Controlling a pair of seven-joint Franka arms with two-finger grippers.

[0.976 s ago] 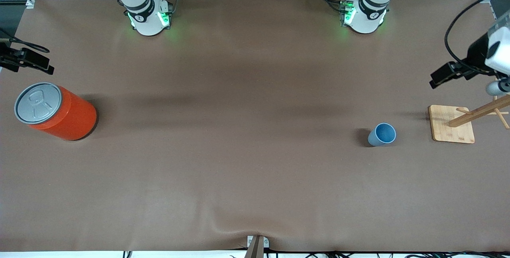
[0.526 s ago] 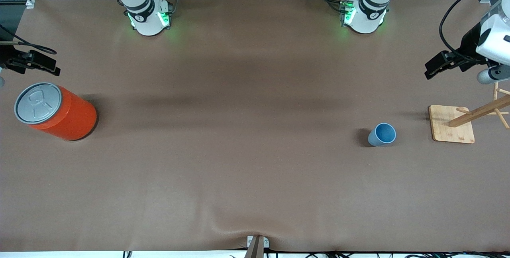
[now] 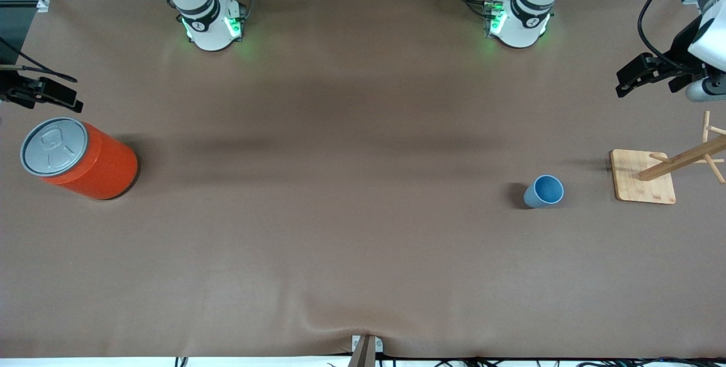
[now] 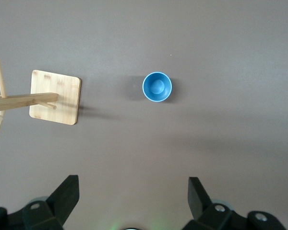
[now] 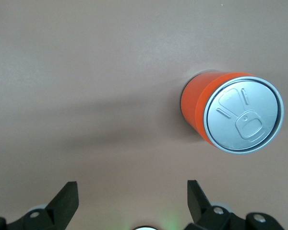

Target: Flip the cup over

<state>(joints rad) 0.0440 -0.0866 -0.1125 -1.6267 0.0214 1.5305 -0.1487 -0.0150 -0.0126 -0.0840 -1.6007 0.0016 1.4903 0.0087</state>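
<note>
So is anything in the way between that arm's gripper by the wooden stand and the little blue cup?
Nothing visible. The left gripper hangs open over bare table; the wooden stand sits beside the cup, not between.

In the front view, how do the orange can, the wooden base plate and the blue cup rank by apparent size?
Largest to smallest:
1. Orange cylindrical can with grey lid
2. Flat square wooden base plate
3. Small light-blue plastic cup

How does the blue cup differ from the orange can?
The cup is light blue, the can orange. The cup is much smaller than the can. The cup's mouth is open upward; the can has a grey pull-tab lid. Both stand upright on the table, near opposite ends.
</note>
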